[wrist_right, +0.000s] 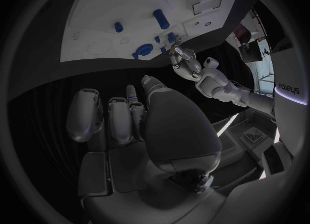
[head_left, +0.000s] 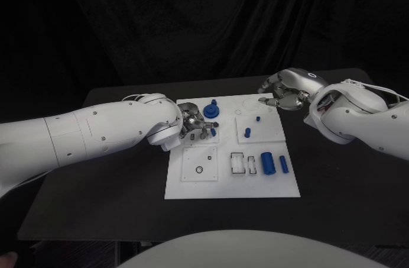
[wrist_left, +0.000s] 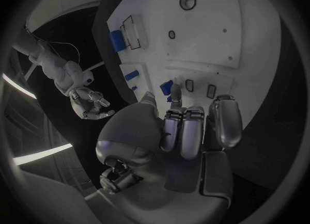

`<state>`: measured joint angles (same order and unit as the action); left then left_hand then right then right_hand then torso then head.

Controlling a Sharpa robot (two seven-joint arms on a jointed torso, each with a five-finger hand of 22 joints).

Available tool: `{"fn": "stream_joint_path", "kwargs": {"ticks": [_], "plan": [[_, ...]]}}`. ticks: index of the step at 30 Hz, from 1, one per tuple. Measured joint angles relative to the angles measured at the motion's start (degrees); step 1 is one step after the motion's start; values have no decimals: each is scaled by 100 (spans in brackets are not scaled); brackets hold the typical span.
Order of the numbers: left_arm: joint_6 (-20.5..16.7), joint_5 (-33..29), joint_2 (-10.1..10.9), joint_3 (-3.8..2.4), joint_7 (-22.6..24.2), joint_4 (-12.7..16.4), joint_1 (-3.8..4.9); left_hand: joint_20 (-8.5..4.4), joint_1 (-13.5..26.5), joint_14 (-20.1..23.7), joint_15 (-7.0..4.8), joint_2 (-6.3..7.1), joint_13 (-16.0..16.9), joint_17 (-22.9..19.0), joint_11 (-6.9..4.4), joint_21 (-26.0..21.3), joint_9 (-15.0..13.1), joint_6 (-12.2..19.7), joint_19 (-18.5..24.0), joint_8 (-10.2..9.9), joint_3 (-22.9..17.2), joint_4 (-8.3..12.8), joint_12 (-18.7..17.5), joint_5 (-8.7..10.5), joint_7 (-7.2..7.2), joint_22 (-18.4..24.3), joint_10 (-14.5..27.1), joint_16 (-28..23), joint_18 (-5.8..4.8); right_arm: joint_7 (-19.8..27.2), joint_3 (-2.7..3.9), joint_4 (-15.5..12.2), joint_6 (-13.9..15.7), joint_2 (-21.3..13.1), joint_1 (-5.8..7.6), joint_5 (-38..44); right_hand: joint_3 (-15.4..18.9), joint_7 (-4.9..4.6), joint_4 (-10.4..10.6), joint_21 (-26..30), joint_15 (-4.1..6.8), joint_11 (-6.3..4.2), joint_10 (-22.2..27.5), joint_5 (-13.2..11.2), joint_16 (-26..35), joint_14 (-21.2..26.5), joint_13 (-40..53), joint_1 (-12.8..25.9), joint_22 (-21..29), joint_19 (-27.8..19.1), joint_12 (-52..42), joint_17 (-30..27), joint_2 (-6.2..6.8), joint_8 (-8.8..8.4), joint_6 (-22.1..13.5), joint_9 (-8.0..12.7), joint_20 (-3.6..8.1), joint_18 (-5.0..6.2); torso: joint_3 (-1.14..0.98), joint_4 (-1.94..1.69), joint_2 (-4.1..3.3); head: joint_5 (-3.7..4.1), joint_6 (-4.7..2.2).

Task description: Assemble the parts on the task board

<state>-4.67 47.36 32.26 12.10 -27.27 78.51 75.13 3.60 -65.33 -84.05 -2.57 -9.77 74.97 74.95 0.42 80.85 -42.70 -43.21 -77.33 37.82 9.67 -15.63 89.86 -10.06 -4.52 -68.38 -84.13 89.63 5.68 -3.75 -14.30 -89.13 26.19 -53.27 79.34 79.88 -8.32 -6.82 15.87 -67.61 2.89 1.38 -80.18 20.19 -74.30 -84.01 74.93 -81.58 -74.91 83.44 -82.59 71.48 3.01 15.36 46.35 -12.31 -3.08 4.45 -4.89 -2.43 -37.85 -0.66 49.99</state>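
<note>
Task board [head_left: 192, 188]: white plate in the middle of the black table [head_left: 102, 209], with raised tiles and outlined slots.
Left hand [head_left: 195, 127]: low over the board's far-left tile; fingers [wrist_left: 183, 131] curled together, tips at a small blue peg [wrist_left: 166, 86] beside 2 narrow slots. Whether the peg is pinched or merely touched cannot be told.
Right hand [head_left: 285, 94]: off the board's far right corner, above the table; fingers [wrist_right: 120, 121] curled in, nothing seen in them.
Blue gear-like part [head_left: 210, 110]: standing on the far part of the board, just beyond the left hand.
2 small blue pegs [head_left: 248, 132]: upright on the right-hand tile.
Blue cylinder [head_left: 266, 162] and blue bar [head_left: 283, 164]: lying side by side near the board's right edge, beside 2 rectangular slots.
Step in hand (judgement): seating a peg at the left tile.
Next move (judgement): align the peg upright over its slot, press straight down; tilt risks jamming.
</note>
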Motion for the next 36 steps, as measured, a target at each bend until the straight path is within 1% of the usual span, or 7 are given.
{"fn": "stream_joint_path", "kwargs": {"ticks": [7,12,15,19,27,30,36], "plan": [[-64,1,-87,0,39,-96,0,-3,0,0,0,0,0,0,-19,-18,-87,-46,4,-71,-62,62,0,-89,46,-6,20,0,1,-19,-1,-11,-34,0,-15,33,-16,0,16,26,0,0,0,0,0,0,0,0,0,-21,0,-18,0,0,0,0,-20,0,7,3,-2,-10,0],[-79,2,-145,0,49,-166,0,-23,0,21,-20,0,0,0,-19,-18,-118,-52,23,-99,-86,86,0,-120,52,-6,20,0,1,-42,-1,-18,-70,3,-16,44,-16,0,16,27,0,0,0,0,0,0,-1,0,0,-20,0,-26,0,0,0,0,-20,0,8,3,-2,15,0],[-79,3,-180,0,51,-200,-1,-22,-31,21,-20,31,0,0,-19,-44,-138,-52,23,-143,-118,117,0,-157,52,7,20,0,2,-56,-1,-23,-91,1,-18,50,-16,0,16,27,0,0,0,0,0,0,-1,0,0,-21,0,-26,0,0,0,0,-21,0,8,0,-1,37,0],[-75,3,-213,1,52,-240,-1,-43,-54,21,-20,8,0,0,-19,-44,-155,-72,44,-166,-133,133,0,-157,72,43,20,0,2,-71,-1,-46,-111,1,-19,54,-16,0,16,61,0,21,21,0,0,0,-1,0,0,-20,0,-39,0,0,0,0,-20,0,10,-3,1,45,0],[-68,4,-284,1,68,-310,-2,-43,-79,21,-20,-17,0,-1,-19,-78,-209,-72,44,-234,-197,196,0,-207,72,58,20,0,2,-93,0,-53,-143,7,-19,60,-16,0,16,61,0,21,21,-1,0,0,-2,0,0,-20,0,-40,0,0,0,0,-20,0,10,-1,1,24,0],[-63,5,-304,2,74,-331,-3,-43,-97,21,-20,1,0,-1,-19,-78,-225,-92,44,-249,-214,213,0,-207,51,58,20,0,2,-101,0,-52,-154,9,-19,61,-16,0,16,61,0,20,21,-1,0,0,-2,1,0,-20,0,-40,0,0,0,0,-20,0,13,0,3,23,0],[-42,6,-326,3,80,-377,-5,-38,-103,20,-21,7,0,-1,-19,-78,-260,-113,49,-276,-244,244,0,-221,71,58,20,0,2,-120,0,-52,-176,9,-20,63,-16,0,16,61,0,20,21,-1,0,0,-2,1,0,-20,0,-40,0,0,0,0,-20,0,13,1,4,19,0]]}}
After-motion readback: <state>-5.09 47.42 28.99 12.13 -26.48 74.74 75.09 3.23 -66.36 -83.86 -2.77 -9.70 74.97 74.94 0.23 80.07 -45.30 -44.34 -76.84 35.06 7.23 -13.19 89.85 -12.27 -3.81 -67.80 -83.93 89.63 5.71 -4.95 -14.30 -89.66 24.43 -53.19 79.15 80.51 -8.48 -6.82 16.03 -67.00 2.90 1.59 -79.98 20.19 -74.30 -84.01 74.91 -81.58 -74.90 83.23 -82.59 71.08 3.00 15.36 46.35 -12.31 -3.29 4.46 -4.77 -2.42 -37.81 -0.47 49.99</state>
